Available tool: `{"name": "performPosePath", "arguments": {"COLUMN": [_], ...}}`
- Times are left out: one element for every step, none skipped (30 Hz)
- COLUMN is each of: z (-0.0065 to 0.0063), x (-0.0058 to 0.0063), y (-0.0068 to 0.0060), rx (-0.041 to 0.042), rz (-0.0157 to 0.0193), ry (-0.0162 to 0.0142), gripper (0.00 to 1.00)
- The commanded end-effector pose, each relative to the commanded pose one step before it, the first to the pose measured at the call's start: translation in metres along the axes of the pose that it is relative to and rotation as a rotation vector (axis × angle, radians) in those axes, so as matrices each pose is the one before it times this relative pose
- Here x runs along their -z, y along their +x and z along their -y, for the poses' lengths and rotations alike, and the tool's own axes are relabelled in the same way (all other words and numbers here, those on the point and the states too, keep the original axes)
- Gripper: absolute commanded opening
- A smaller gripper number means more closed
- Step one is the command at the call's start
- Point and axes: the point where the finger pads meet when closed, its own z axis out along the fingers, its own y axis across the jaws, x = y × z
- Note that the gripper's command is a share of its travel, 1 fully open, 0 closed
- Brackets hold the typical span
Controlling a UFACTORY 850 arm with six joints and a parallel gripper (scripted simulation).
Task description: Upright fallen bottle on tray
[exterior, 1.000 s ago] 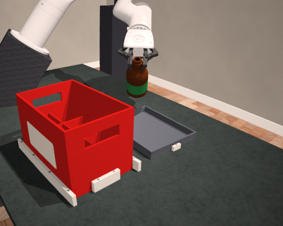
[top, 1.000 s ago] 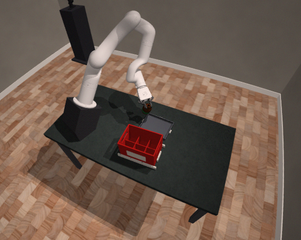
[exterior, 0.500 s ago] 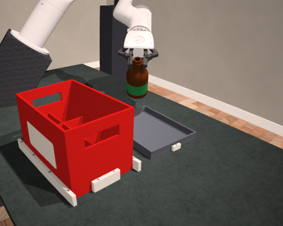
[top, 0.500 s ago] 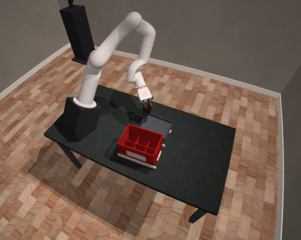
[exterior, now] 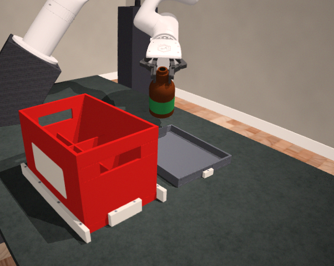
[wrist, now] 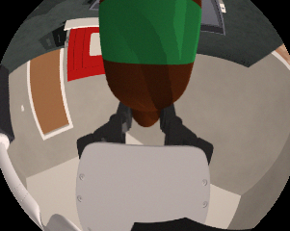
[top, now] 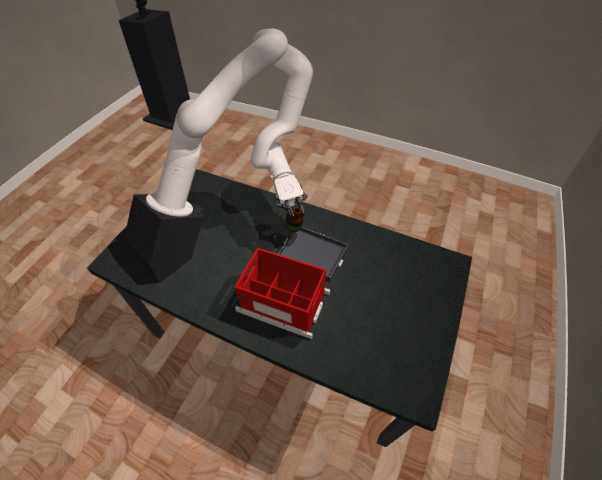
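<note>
One brown bottle (top: 294, 220) (exterior: 161, 94) (wrist: 150, 48) with a green label hangs in the air, its neck gripped by the jaws (top: 295, 210) (exterior: 162, 77) of a white robot arm (top: 229, 82) (exterior: 165, 27), as seen from the top. Near it on the dark bench (top: 384, 310) (exterior: 247, 211) lie a gray tray (top: 337, 260) (exterior: 190, 178) and a red crate (top: 280, 310) (exterior: 118, 185) with dividers inside.

In the exterior view, the bottle is roughly upright, mouth up, above the bench near the tray's far side. The tray and crate sit level, the crate between white strips (exterior: 56, 204) and a short white block (exterior: 125, 212).

From the wrist, the bottle's label and brown shoulder fill the upper middle, with dark fingers on either side of the neck.
</note>
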Motion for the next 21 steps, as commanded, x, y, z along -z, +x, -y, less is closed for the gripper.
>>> {"name": "performPosePath", "arguments": {"z": [-0.00003,0.00006,0.00005,0.00005,0.00004,0.00003,0.00003,0.00002,0.00002,0.00001,0.00001,0.00000,0.00000,0.00000,0.00000,0.00000,0.00000,0.00000,0.00000,0.00000,0.00000], "x": [0.00040,0.00011,0.00011,0.00010,0.00008,0.00007,0.00006,0.00004,0.00003,0.00002,0.00001,0.00000,0.00000,0.00000,0.00000,0.00000,0.00000,0.00000,0.00000,0.00000,0.00000], "y": [-0.00031,-0.00001,-0.00001,-0.00001,-0.00001,-0.00001,-0.00001,-0.00001,0.00000,0.00000,0.00000,0.00000,0.00000,0.00000,0.00000,0.00000,0.00000,0.00000,0.00000,0.00000,0.00000], "rx": [0.00013,0.00021,0.00020,0.00018,0.00016,0.00013,0.00011,0.00008,0.00006,0.00004,0.00002,0.00001,0.00000,0.00000,0.00000,0.00000,0.00000,0.00000,0.00000,0.00000,0.00000], "rz": [0.01966,0.00434,0.00384,0.00333,0.00283,0.00232,0.00184,0.00139,0.00098,0.00062,0.00034,0.00013,0.00000,0.00000,0.00002,0.00000,0.00000,0.00000,0.00000,0.00000,0.00000], "ry": [-0.00011,0.00002,0.00002,0.00002,0.00001,0.00001,0.00001,0.00001,0.00000,0.00000,0.00000,0.00000,0.00000,0.00000,0.00000,0.00000,0.00000,0.00000,0.00000,0.00000,0.00000], "gripper": [0.00,0.00,0.00,0.00,0.00,0.00,0.00,0.00,0.00,0.00,0.00,0.00,0.00,0.00,0.00,0.00,0.00,0.00,0.00,0.00,0.00]}}
